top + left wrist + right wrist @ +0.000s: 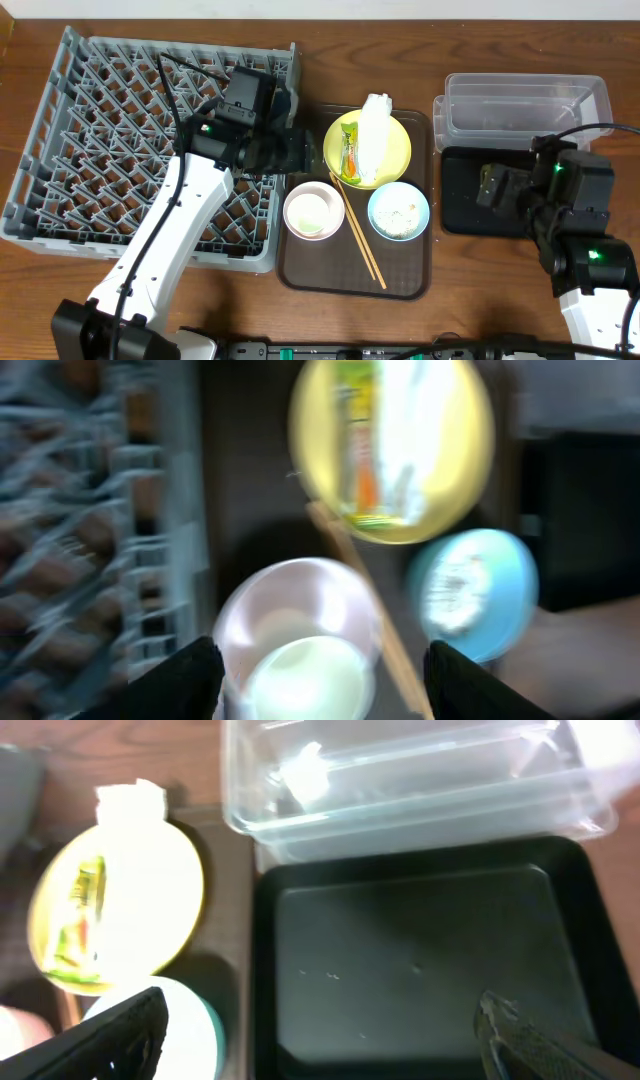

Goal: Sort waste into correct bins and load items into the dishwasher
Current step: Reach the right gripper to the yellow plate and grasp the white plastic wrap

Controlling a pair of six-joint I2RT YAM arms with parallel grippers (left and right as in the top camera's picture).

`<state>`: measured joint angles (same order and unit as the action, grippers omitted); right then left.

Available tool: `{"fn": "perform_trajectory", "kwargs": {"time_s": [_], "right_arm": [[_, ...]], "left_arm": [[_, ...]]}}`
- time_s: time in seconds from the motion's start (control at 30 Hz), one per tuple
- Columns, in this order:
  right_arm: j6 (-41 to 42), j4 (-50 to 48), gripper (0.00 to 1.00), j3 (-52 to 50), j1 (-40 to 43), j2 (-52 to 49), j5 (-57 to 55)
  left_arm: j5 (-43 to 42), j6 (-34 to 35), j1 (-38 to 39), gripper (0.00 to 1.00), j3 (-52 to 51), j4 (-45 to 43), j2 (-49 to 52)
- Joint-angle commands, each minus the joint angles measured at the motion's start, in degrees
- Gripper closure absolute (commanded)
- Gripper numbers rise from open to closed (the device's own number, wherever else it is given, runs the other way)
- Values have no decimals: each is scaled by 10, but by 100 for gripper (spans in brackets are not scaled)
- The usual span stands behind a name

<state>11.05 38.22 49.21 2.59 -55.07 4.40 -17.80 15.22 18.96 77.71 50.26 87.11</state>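
Note:
The brown tray [300, 265] holds a yellow plate [397, 158] with a white napkin [372, 135] and a green-and-orange wrapper [350, 155] on it, a white bowl [314, 211] with a small cup inside, a light blue bowl [398, 211] with rice grains, and wooden chopsticks [358, 232]. The grey dish rack [90, 150] stands at the left. My left gripper [300, 148] is open at the rack's right edge, above the white bowl [300, 630]. My right gripper [490, 188] is open and empty over the black tray [470, 215], with the clear box [525, 105] behind it.
In the right wrist view the black tray [420, 960] holds a few tiny specks and the clear box [410, 770] lies just beyond it. The brown wooden table extends around everything.

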Motion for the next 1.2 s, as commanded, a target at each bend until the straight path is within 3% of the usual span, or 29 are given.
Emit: {"fn": "perform_trajectory", "kwargs": {"time_s": [0.0,0.27,0.5,0.73,0.9,1.07,1.17], "right_arm": [[-11,-17,6,11,3,-4,64],[-22,-21,9,37,-33,-57,81],[-26,-11,9,111,-99,-140,79],[-25,-12,9,163,-162,-231,44],[-19,-19,9,188,-206,-286,1],[-18,-43,9,209,-240,-340,-32],[2,-66,9,215,-255,-372,-46]], "left_arm": [[135,-1,-3,32,10,26,-37],[235,-1,-9,31,10,88,-102],[250,11,-12,31,10,130,-107],[338,69,-12,30,10,170,-107],[342,105,-12,30,10,178,-107],[411,176,-12,30,10,210,-107],[422,186,-12,30,10,220,-107]]}}
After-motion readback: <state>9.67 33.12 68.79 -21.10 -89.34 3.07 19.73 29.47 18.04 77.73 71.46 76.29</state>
